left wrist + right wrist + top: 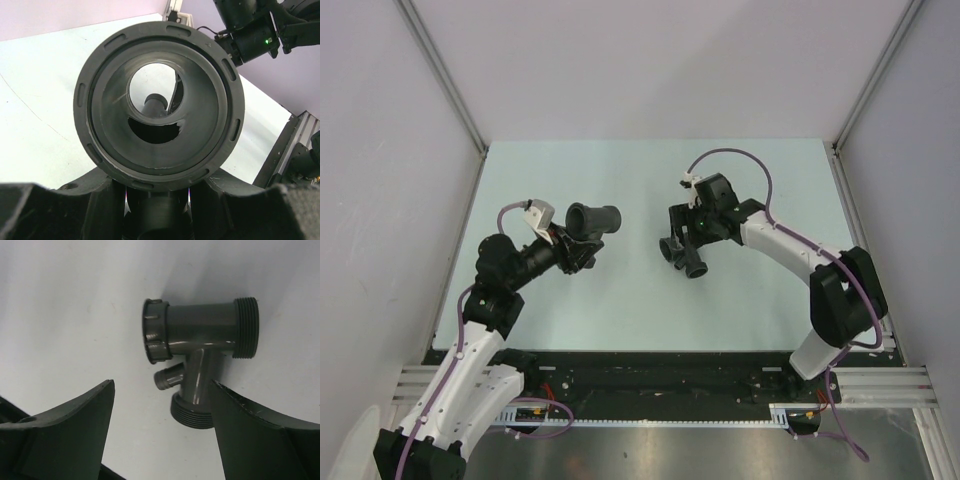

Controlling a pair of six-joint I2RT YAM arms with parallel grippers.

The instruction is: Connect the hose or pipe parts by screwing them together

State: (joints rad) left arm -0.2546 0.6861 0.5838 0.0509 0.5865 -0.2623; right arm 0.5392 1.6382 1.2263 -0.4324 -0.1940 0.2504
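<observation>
My left gripper (572, 243) is shut on the short flared-end tube (593, 219) and holds it above the table, its wide mouth aimed at the left wrist camera. In the left wrist view that flared mouth (205, 130) fills the frame, above both fingers (45, 210) of the left gripper (157, 202). The small branched fitting (686, 257) lies on the table. My right gripper (686, 236) hangs over it, open. In the right wrist view the fitting (200, 327) shows threaded ports and a small barbed stub, its lower port beside the right finger (260, 435) of the right gripper (160, 425).
White enclosure walls stand on three sides of the pale table (620, 310). An aluminium rail (660, 385) runs along the near edge. Purple cables (760, 175) loop off both wrists. The right arm (250, 30) shows beyond the tube in the left wrist view.
</observation>
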